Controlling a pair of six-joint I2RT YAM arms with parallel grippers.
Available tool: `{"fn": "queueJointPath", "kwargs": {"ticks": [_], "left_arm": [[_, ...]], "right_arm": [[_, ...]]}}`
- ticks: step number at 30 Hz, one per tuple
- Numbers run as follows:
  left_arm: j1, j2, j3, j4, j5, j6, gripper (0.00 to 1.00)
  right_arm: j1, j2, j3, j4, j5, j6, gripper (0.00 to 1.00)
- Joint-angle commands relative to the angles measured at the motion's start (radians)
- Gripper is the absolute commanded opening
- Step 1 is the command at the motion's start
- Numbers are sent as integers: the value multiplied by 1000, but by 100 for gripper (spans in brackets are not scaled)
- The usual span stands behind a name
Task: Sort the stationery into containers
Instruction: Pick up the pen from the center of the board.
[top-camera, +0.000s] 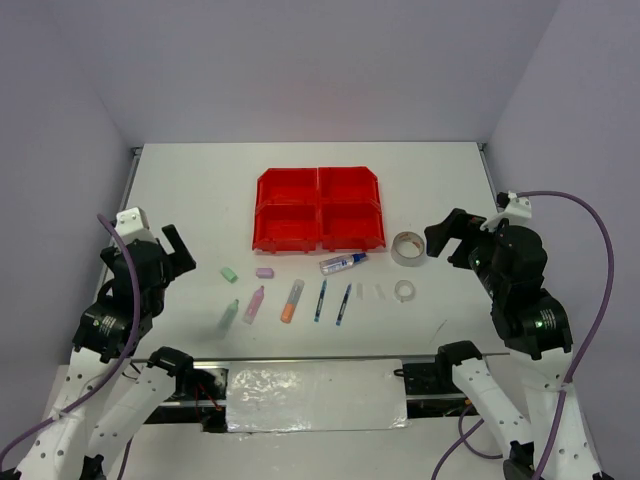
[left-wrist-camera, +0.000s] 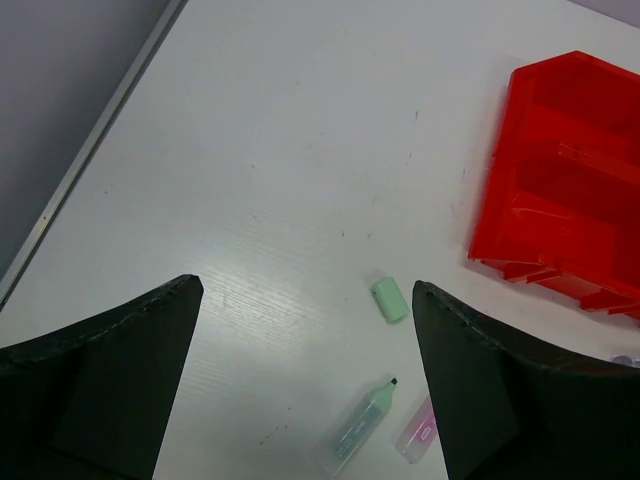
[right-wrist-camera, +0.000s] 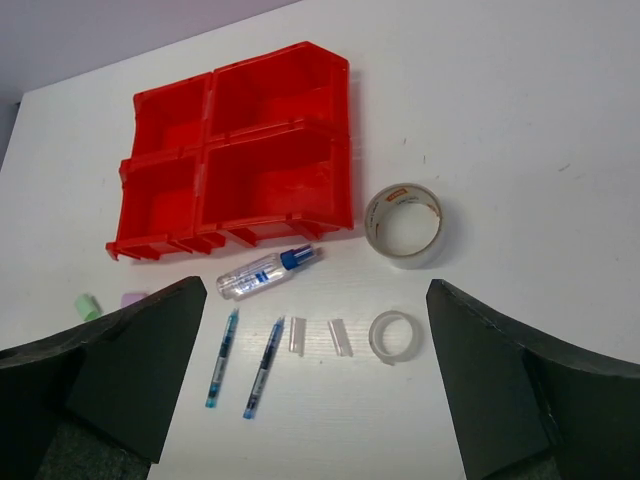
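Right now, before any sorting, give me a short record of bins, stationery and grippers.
bins: red, two-by-two block, all empty
green eraser, purple eraser: loose, outside bins
green highlighter, pink highlighter, orange highlighter: side by side
blue pens: beside orange highlighter
glue tube: in front of bins
large tape roll, small tape roll: right of bins
left gripper: open, empty
right gripper: open, empty

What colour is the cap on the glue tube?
Blue; the cap shows best in the right wrist view.

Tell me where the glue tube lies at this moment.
In the top view, the glue tube lies just right of centre, close in front of the red bins, with the big tape roll on its right.
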Motion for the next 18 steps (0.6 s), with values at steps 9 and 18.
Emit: {"fn": "queueJointPath", "kwargs": {"ticks": [9,18], "left_arm": [[7,-53,48,-4,-78,-37,99],[7,-102,45,-24,-156,-82,99]], "right_arm": [[3,-91,-107,228,-192,102,100],[375,173,-96,448,-135,260,100]]}}
